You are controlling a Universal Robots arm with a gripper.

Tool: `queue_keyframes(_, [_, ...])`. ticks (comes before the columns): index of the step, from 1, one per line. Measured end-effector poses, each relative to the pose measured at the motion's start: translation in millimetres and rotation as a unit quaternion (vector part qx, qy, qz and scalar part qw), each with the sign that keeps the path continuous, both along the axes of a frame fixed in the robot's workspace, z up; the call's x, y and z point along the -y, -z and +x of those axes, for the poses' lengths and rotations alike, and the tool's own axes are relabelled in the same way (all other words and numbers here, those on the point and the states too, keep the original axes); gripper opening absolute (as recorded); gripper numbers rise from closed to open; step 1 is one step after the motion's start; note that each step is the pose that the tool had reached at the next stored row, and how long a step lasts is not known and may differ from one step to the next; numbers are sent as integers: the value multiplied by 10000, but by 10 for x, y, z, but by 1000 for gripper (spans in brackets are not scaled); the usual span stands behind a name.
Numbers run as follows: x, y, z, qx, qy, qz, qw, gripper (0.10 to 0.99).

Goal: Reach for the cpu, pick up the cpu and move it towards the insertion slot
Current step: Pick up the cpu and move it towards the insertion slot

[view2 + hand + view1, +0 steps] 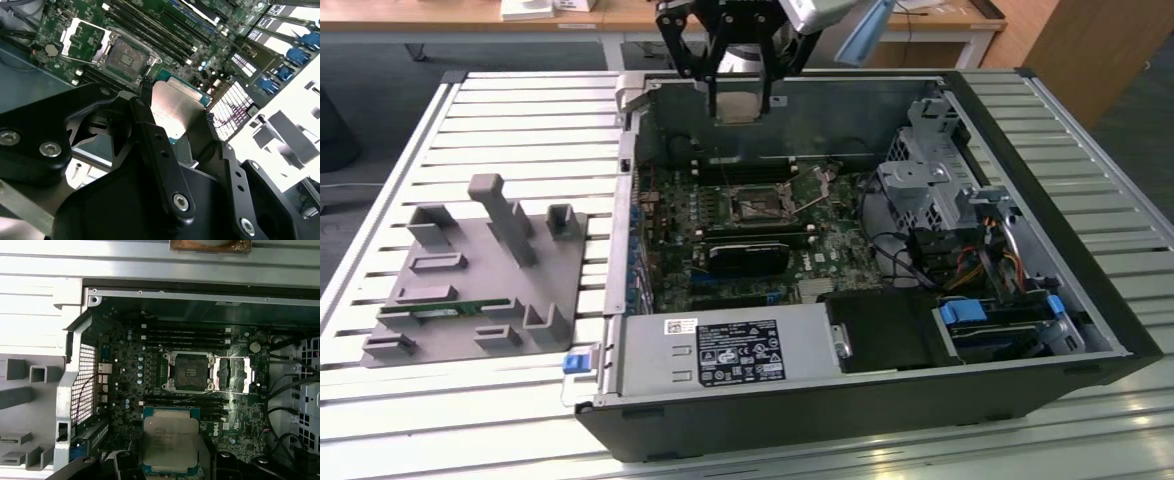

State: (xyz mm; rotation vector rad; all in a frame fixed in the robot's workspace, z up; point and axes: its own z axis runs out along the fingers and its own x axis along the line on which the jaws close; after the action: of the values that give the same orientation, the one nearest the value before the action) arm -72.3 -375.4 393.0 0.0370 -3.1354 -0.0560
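Black pincer (175,117) — fingers (150,125) clamped on opposite edges of the cpu (175,107), silvery top facing the second wrist view. Chip held above the open computer case (1067,380) — insertion slot (190,371) below on the motherboard, frame open, lever raised beside it.

This looks like a robotics lab or test workshop. A black desktop computer case (881,300) lies open on its side on a tabletop of pale slatted aluminium profiles (520,110), its green motherboard (720,230) exposed. Beside the case, on the exterior view's left, sits a grey plastic fixture block (480,270). Behind the case stand light wooden desks (480,15) on grey carpet (400,65).
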Motion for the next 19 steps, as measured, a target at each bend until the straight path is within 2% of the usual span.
queue_keyframes(8, [-52,1,197,0,0,0,10000,533])
queue_keyframes(16, [-80,3,325,0,0,0,10000,533])
queue_keyframes(19, [-118,3,353,0,1,-1,10000,533])
